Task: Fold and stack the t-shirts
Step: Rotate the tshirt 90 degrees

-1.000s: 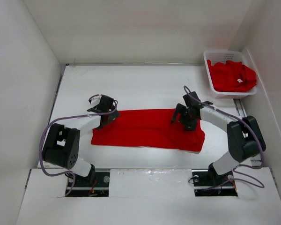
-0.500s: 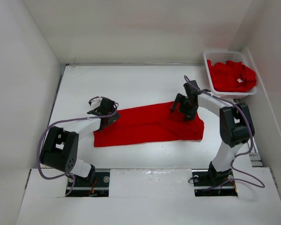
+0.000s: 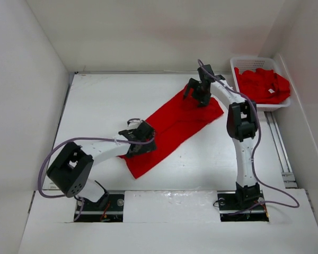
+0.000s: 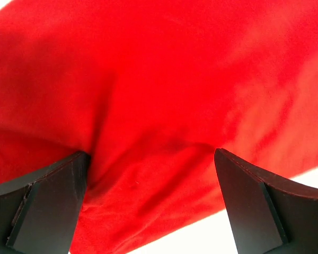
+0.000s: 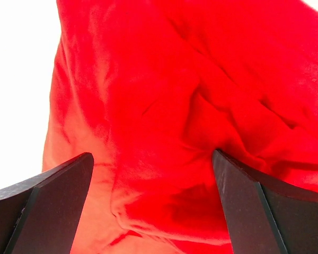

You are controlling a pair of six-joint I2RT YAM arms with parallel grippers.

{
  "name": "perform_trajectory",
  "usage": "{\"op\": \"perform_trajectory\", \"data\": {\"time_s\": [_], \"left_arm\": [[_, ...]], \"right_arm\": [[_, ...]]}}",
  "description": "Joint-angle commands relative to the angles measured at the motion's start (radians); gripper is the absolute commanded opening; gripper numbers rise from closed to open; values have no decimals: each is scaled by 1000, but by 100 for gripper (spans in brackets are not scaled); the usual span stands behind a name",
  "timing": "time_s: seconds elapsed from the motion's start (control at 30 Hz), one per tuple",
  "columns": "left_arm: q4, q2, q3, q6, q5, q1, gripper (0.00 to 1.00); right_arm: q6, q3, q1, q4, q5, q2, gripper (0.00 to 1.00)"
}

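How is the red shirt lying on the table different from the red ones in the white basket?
The table shirt lies spread flat in a long diagonal strip; the basket shirts are bunched in a crumpled heap. A small white tag shows on the basket shirts; none shows on the table shirt. Both are the same bright red.

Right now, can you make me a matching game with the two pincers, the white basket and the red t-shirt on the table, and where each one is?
Things:
1. left pincer
2. right pincer
3. basket
4. t-shirt

Places:
A. at the far right corner of the table
B. over the near end of the red cloth
C. over the far end of the red cloth
D. lying slantwise across the middle

Pairs: 1-B, 2-C, 3-A, 4-D.
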Motion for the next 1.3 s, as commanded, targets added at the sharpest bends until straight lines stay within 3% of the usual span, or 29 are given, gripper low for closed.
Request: {"op": "perform_trajectory", "data": {"time_s": [0.0, 0.2, 0.33, 0.43, 0.63, 0.8, 0.97, 1.1, 1.27], "left_arm": [[-64, 97, 15, -105, 206, -166, 99], [-147, 254, 236, -96, 222, -400, 99], [-103, 314, 336, -64, 307, -476, 99], [-75, 358, 402, -55, 379, -487, 99], [-107, 398, 509, -35, 373, -487, 99], [-151, 332, 584, 4, 267, -487, 99], [-202, 208, 641, 47, 152, -487, 99], [-297, 53, 547, -68, 23, -461, 99], [-365, -226, 296, -255, -8, -308, 99]], "right_arm": [[-22, 82, 21, 33, -83, 95, 100], [-42, 330, 75, 34, -184, 246, 100], [-87, 403, 95, 54, -227, 296, 100], [-108, 403, 116, 116, -218, 296, 100], [-88, 403, 125, 204, -218, 296, 100], [-119, 412, 96, 226, -279, 264, 100], [-238, 371, 87, 227, -242, 102, 100], [-298, 270, 87, 249, -203, -44, 100], [-309, 77, 141, 188, 65, -171, 100]]}}
